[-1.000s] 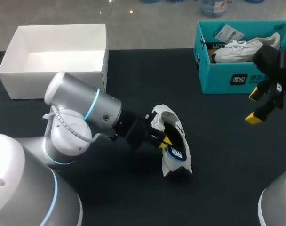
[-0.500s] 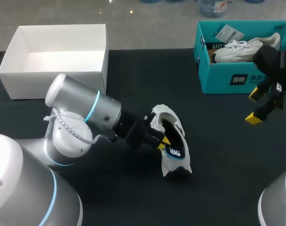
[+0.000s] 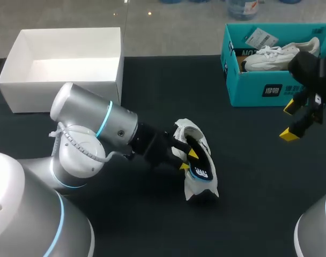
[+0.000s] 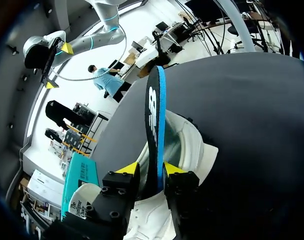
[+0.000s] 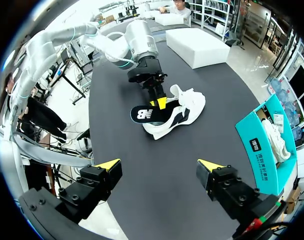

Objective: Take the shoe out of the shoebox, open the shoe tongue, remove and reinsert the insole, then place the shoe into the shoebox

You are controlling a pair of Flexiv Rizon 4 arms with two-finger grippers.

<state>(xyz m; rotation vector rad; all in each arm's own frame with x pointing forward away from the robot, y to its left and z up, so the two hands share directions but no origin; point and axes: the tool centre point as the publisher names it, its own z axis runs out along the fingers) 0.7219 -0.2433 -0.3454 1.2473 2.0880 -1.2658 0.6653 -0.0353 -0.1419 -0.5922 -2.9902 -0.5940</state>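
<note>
As laid out on the black table [image 3: 243,182], from largest to smallest. Entering from the near left corner, left arm [image 3: 93,126], stretched to the middle of the surface. At the far left corner, open white box [image 3: 66,59]. At the far right corner, teal shoebox [image 3: 259,91], with a second shoe [image 3: 275,56] inside. Near the middle of the surface, white shoe [image 3: 198,144], its opening turned toward the left gripper [image 4: 151,169]. Black insole [image 4: 153,125] with a blue rim, set on edge over that opening, pinched from both sides between the yellow tips, these nearly together. Above the right edge, just in front of the shoebox, right gripper [image 5: 159,165]: fingers spread wide, nothing between them, well apart from the shoe.
</note>
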